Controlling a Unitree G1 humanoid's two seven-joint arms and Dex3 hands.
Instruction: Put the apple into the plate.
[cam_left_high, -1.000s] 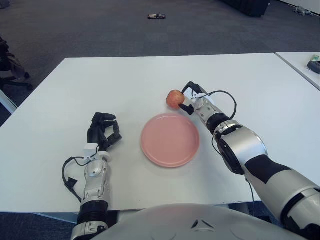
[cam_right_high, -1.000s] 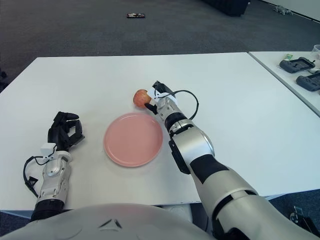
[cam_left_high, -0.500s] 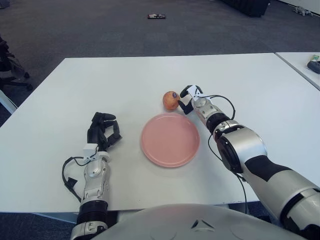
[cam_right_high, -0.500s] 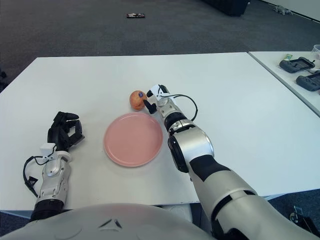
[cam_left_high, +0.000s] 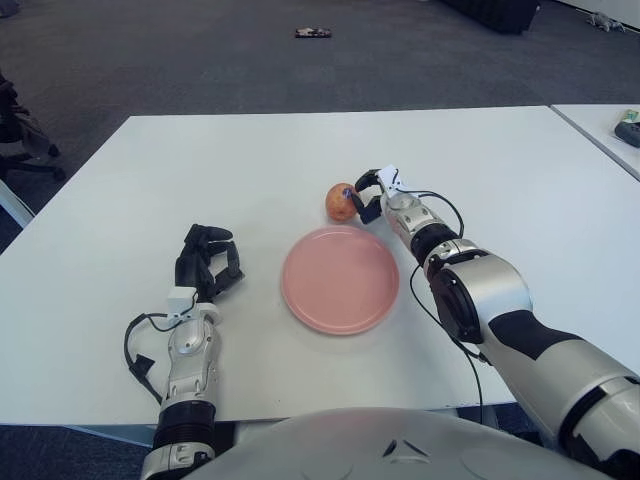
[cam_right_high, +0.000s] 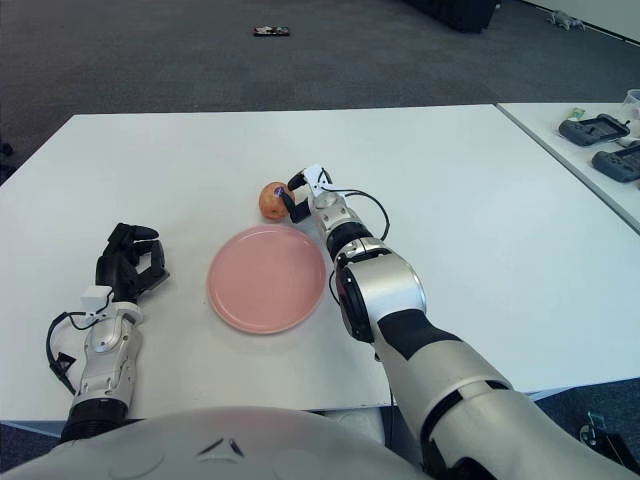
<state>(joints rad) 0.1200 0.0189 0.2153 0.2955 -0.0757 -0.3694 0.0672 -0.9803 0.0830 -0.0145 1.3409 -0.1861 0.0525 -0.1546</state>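
Both views look from the robot's head, forward and down, with its own chest filling the bottom edge and the white table (cam_left_high: 300, 150) close below. The left eye sits slightly to the left, so the pink plate (cam_left_high: 340, 279) lands right of centre there and left of centre in the right eye. They share the whole tabletop and dark carpet beyond; the right eye takes in more of the neighbouring table (cam_right_high: 590, 150).
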